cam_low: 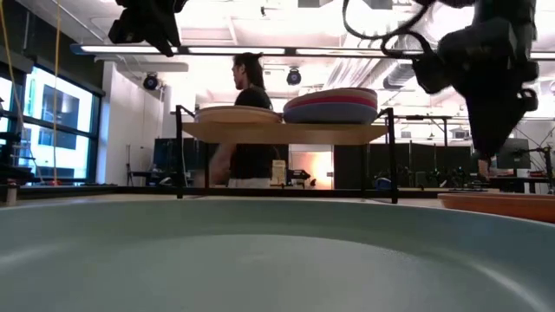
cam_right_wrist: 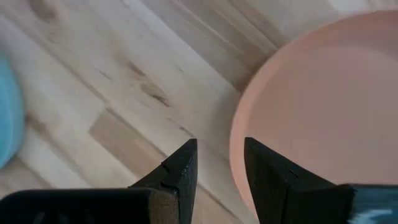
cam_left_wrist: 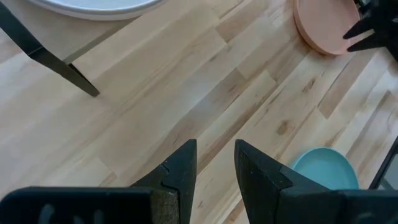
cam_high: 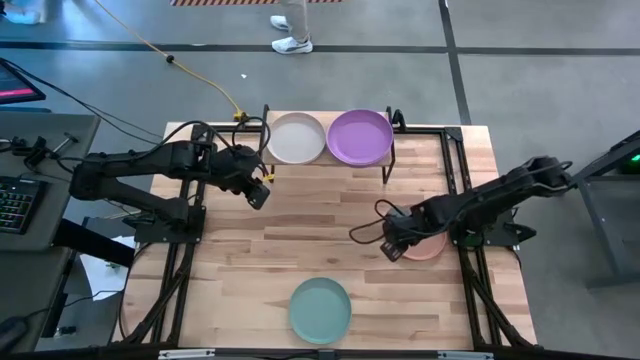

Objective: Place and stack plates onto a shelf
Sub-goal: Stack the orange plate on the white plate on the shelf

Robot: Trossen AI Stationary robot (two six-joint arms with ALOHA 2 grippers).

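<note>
The shelf [cam_high: 328, 160] stands at the table's far edge and carries two stacks of plates. A cream plate [cam_high: 296, 138] tops the left stack and a purple plate [cam_high: 360, 136] tops the right one. A salmon plate [cam_high: 428, 247] lies flat near the table's right edge. A teal plate [cam_high: 320, 310] lies flat at the near edge. My right gripper [cam_right_wrist: 219, 157] is narrowly open and hovers over the salmon plate's left rim [cam_right_wrist: 239, 134], one finger on each side of it and clear above it in the low view [cam_low: 482, 152]. My left gripper [cam_left_wrist: 215, 154] is narrowly open and hangs high over bare table, near the shelf's left leg [cam_left_wrist: 56, 62].
Bare wood lies between the shelf and the teal plate. Black frame rails run along both sides of the table [cam_high: 300, 220]. A yellow cable [cam_high: 200, 80] lies on the floor beyond the far edge. A person [cam_low: 247, 121] stands behind the shelf.
</note>
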